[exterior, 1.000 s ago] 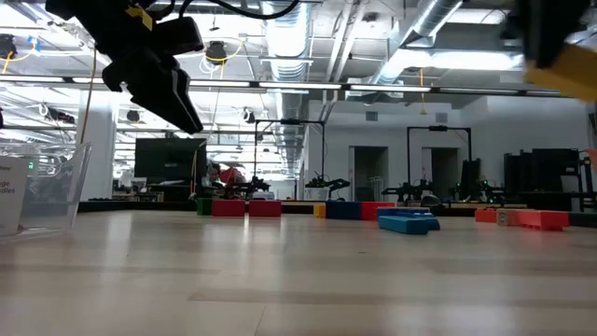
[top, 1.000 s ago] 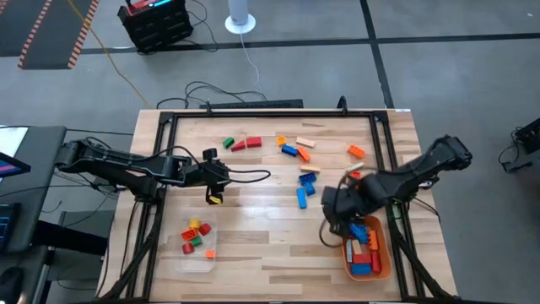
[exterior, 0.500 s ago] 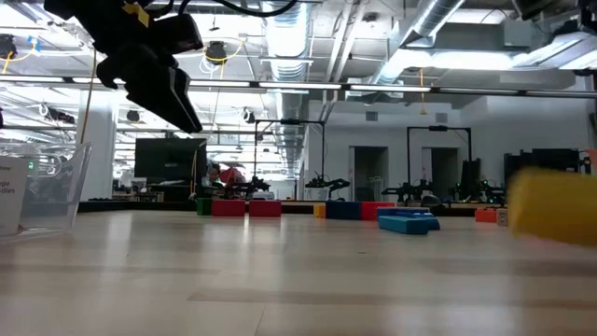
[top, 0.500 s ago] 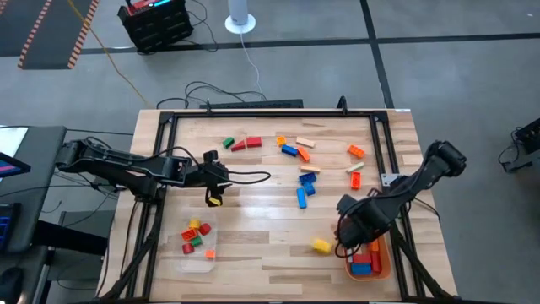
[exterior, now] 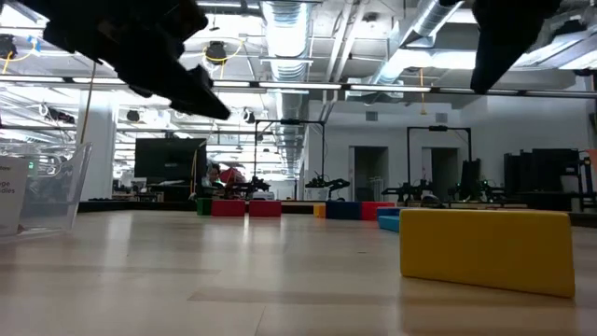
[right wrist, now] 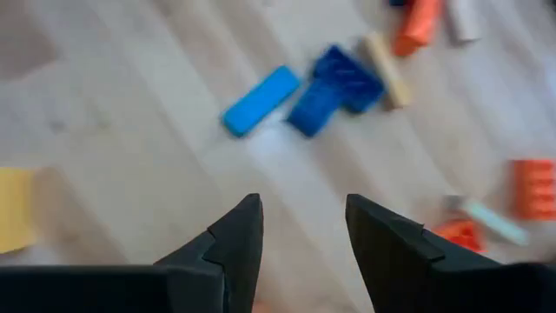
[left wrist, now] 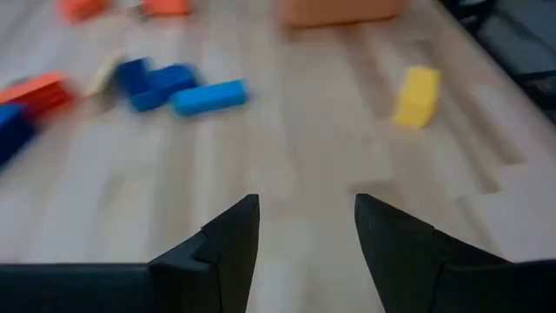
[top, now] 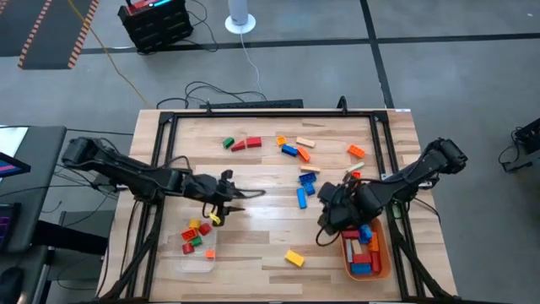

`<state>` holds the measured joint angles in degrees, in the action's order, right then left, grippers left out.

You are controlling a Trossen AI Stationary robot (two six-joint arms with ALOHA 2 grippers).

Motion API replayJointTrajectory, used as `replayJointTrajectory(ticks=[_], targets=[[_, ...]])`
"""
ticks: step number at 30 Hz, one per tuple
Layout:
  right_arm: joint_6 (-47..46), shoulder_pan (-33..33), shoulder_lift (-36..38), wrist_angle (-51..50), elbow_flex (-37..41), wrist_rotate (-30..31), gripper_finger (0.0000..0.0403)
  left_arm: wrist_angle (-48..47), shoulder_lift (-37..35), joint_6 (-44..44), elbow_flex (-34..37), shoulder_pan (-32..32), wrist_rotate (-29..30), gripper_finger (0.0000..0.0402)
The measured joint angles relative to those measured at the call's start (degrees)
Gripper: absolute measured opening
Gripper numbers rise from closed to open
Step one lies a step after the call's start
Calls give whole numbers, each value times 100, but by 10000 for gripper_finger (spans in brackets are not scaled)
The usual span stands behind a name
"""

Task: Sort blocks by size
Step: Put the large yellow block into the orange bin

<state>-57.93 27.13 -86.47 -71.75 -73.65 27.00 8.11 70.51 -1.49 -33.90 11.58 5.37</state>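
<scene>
A yellow block [top: 294, 258] lies flat on the wood near the table's front; it also shows in the low view [exterior: 485, 250] and the left wrist view [left wrist: 417, 96]. Loose blocks lie in the far middle, among them a light blue bar [top: 301, 198] and dark blue blocks [right wrist: 334, 87]. My right gripper [top: 327, 221] is open and empty above the table, right of the yellow block, beside the orange tray [top: 381, 262]. My left gripper [top: 229, 200] is open and empty above the table, just beyond the clear tray [top: 196, 263].
The orange tray at the front right holds blue and red blocks. The clear tray at the front left holds small red, yellow, green and orange blocks. A black frame [top: 270, 112] rims the table. Bare wood lies between the two trays.
The yellow block was up at my right gripper, has dropped to the table and slid toward the left and near edges, and now lies still. My right gripper dipped toward the near edge and came back. My left gripper has gone toward the near edge and slightly right.
</scene>
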Motion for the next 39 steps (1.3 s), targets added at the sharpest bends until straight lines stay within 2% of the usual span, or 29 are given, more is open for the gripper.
replayJointTrajectory(ticks=[5, 10, 17, 22, 27, 34, 39], targets=[[46, 238, 2, 261, 0, 76, 200, 862, 1029, 169, -279, 438, -220, 184], [41, 698, -26, 852, 0, 389, 200, 1266, 2160, 492, -1023, 788, -214, 184], [-714, 1113, -27, 468, 2, 869, 200, 955, 3452, 733, -2436, 863, -204, 184], [-1653, 1274, -29, -661, 6, 901, 200, 606, 4053, 981, -3183, 869, -237, 184], [-2433, 1402, -29, -1405, 4, 921, 200, 544, 4501, 1073, -3683, 865, -783, 184], [-2627, 1531, -29, -1344, 4, 908, 200, 528, 5143, 1132, -4132, 896, -1296, 184], [-2621, 1529, -29, -1254, 4, 886, 200, 535, 5242, 1146, -4263, 905, -1128, 184]])
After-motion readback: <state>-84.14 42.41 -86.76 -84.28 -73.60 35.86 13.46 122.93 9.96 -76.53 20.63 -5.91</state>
